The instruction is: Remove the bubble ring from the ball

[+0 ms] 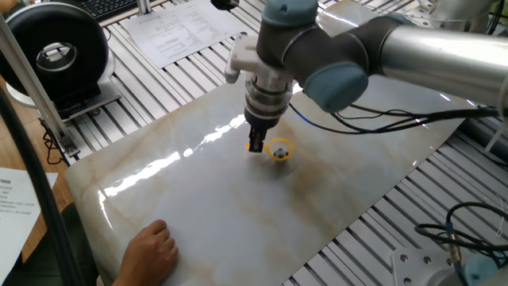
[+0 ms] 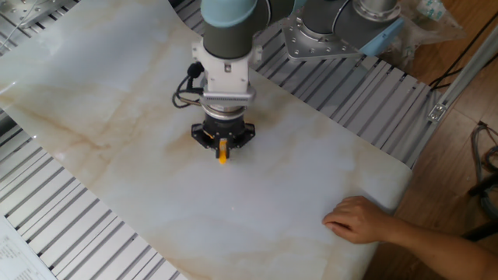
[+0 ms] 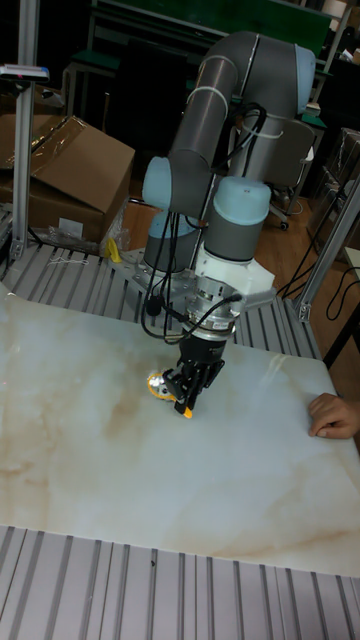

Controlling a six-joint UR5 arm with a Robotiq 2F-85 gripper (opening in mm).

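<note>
My gripper point(image 1: 255, 145) points straight down over the middle of the marble board point(image 1: 198, 206) and is shut on the short orange handle of the bubble ring point(image 1: 279, 148). The yellow hoop sticks out to the gripper's right, close above the board. The small white-and-black ball point(image 1: 281, 154) shows inside the hoop's outline; I cannot tell whether the hoop still surrounds it or hangs above it. In the other fixed view only the orange handle tip point(image 2: 223, 157) shows under the gripper point(image 2: 223, 152), and the ball is hidden. In the tall view the ring point(image 3: 158, 384) sits left of the gripper point(image 3: 188, 402).
A person's hand point(image 1: 151, 250) rests on the board's near edge, also visible as a hand point(image 2: 366, 222) at the right. A black round device point(image 1: 59, 48) and papers point(image 1: 182, 32) lie beyond the board. Slatted aluminium table surrounds it. A cardboard box point(image 3: 60, 170) stands behind.
</note>
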